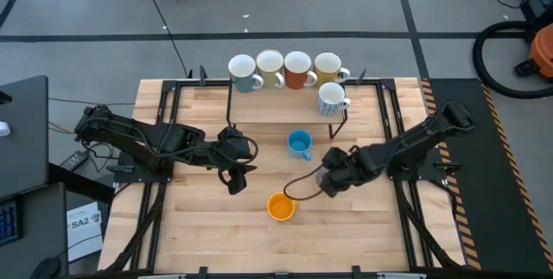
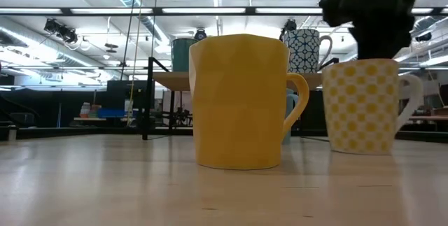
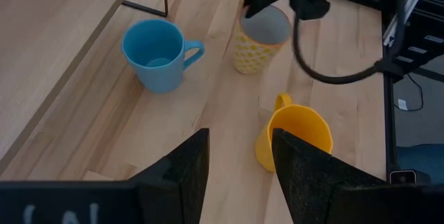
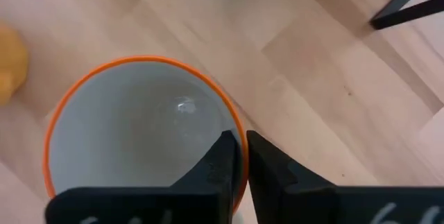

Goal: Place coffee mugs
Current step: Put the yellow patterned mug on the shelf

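Gripping the rim of a yellow-checked ceramic mug with an orange rim [image 4: 139,141], the right gripper [image 4: 239,161] pinches its wall between both fingers.
The mug stands upright on the wooden table [image 1: 216,227], to the right of the small blue mug [image 1: 299,144] and the plain yellow mug [image 1: 281,206]. Five other mugs stand on the raised wooden shelf [image 1: 276,106] at the back. The left gripper [image 3: 239,172] waits near the table's middle, fingers spread, holding nothing.
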`<state>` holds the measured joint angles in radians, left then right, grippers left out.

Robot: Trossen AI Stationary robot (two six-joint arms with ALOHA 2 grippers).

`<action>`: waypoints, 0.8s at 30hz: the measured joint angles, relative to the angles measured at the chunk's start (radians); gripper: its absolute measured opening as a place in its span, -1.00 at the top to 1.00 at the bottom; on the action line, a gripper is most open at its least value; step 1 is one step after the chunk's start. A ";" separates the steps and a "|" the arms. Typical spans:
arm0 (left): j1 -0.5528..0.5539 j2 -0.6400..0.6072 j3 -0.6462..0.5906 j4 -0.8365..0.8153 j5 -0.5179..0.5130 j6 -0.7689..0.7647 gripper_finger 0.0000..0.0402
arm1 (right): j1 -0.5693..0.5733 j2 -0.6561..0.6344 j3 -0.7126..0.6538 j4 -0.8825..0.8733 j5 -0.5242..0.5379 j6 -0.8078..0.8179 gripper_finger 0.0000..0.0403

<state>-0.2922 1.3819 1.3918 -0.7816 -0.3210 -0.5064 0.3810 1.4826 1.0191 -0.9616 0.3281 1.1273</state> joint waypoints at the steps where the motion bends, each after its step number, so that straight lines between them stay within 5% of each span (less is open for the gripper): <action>1: 0.000 0.000 0.000 0.000 0.000 0.000 0.18 | -0.013 0.000 0.000 0.002 -0.005 -0.005 0.83; 24: 0.000 0.000 0.000 0.000 0.000 0.003 0.18 | -0.111 0.000 0.000 0.007 -0.068 0.003 0.63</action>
<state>-0.2924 1.3819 1.3918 -0.7818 -0.3211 -0.5037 0.2703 1.4826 1.0191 -0.9546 0.2604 1.1298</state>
